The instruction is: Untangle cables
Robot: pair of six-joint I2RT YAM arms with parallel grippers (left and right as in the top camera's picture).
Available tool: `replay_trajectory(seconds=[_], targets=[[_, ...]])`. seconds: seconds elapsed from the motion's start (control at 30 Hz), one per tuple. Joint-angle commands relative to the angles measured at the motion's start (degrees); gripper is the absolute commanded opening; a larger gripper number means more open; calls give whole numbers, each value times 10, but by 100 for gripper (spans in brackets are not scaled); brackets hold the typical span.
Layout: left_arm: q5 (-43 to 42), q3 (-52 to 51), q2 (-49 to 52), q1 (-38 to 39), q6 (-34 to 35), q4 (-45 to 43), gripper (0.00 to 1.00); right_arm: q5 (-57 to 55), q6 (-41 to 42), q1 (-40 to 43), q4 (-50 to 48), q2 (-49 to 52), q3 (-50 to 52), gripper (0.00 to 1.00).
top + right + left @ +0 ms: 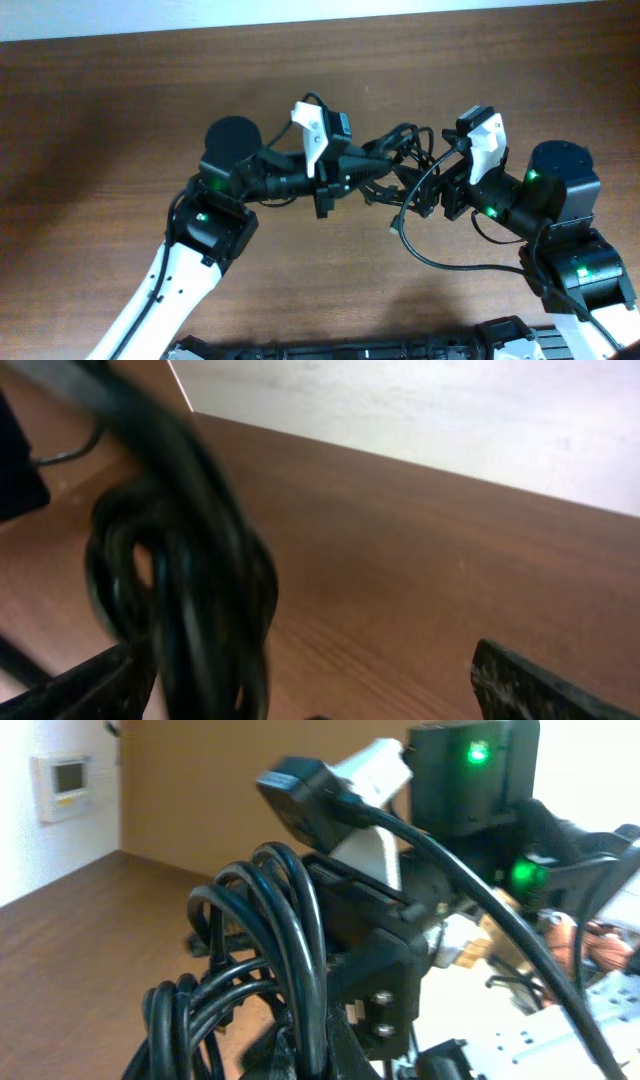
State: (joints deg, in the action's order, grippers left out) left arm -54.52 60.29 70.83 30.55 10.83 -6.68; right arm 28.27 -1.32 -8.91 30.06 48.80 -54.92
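The cables [404, 139] are a bunch of thin black loops held above the table between my two arms. One strand hangs down to a small plug [393, 228]. My left gripper [378, 160] is shut on the bunch. In the left wrist view the loops [262, 952] rise right in front of the jaws [322, 1062]. My right gripper [427, 190] is open just right of the bunch. In the right wrist view the loops [190, 595] hang by its left finger, with the jaws [320, 695] spread wide.
The brown wooden table [120, 110] stretches left and back. The right arm's camera and wrist [470, 790] are close in front of my left gripper. A dark edge [360, 350] runs along the table's front.
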Motion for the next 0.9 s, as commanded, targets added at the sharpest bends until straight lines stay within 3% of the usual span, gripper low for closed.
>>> replay_trajectory(seconds=[0.0, 0.13, 0.27, 0.33, 0.4, 0.43, 0.53, 0.63, 0.87], targets=[[35, 0, -8, -42, 50, -8, 0, -21, 3, 3, 14, -6, -5, 99], [-37, 0, -8, -78, 139, -74, 0, -110, 6, 3, 68, -5, -5, 99], [-68, 0, -8, -78, 149, -103, 0, -106, 51, 3, 69, -6, -5, 99], [-72, 0, -8, -78, 148, -102, 0, -26, 100, 3, 24, -12, -5, 99], [-72, 0, -8, -81, 148, -103, 0, 47, 99, 3, -25, -21, -5, 99], [-73, 0, -8, -86, 148, -103, 0, 48, 91, 3, -24, -25, -5, 100], [-90, 0, -8, -117, 149, -103, 0, 75, 86, 3, -16, -33, -5, 90], [-103, 0, -8, -129, 149, -104, 0, 132, 58, 3, -16, -33, -5, 89], [-100, 0, -8, -131, 144, -104, 0, 138, 58, 3, -16, -33, -5, 84]])
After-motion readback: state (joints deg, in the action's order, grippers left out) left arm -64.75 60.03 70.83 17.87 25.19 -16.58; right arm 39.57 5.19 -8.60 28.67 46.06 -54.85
